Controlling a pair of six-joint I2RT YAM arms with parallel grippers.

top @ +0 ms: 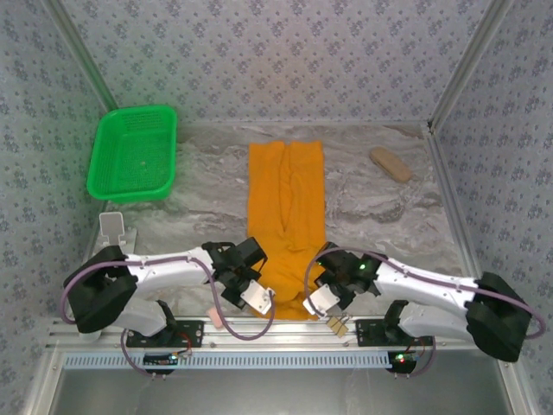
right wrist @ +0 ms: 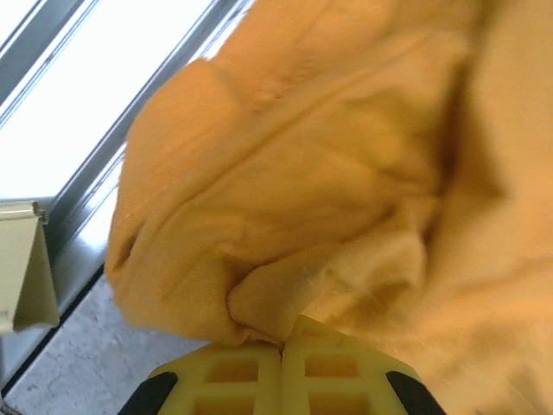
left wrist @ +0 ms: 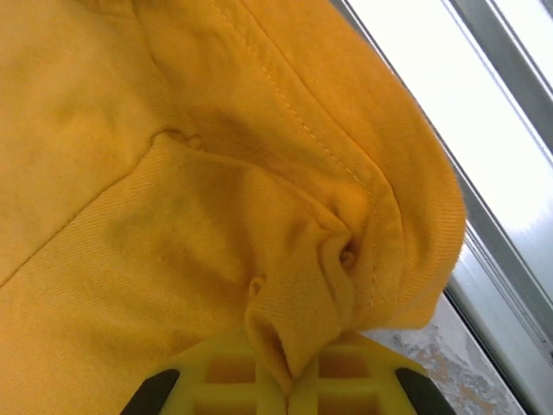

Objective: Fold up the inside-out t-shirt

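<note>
I am gripping the near end of the t-shirt (top: 287, 207) with both arms at once. My left end effector (top: 259, 299) is clamping a small bunched fold of the orange-yellow cloth; in the left wrist view its yellow fingers (left wrist: 216, 373) are sitting almost together, with only that pinch of fabric between them, and a stitched hem is curving just ahead of them. My right end effector (top: 318, 303) is doing the same at the other near corner – its fingers (right wrist: 333, 372) are pressing nearly shut on a rounded lump of cloth, with the rest of the shirt bulging above them. Between my two end effectors the near edge is sagging a little, and from there the shirt is stretching straight away from me as a long, narrow strip lying flat on the marbled surface (top: 389, 216), with a lengthwise crease running down its middle. The metal rail (top: 285, 333) at the edge is lying just behind both end effectors. A green basket (top: 134, 154) is resting well ahead of my left end effector and off to its left – apart from the shirt – and a tan oblong object (top: 390, 163) is lying well ahead of my right one, off to its right.
</note>
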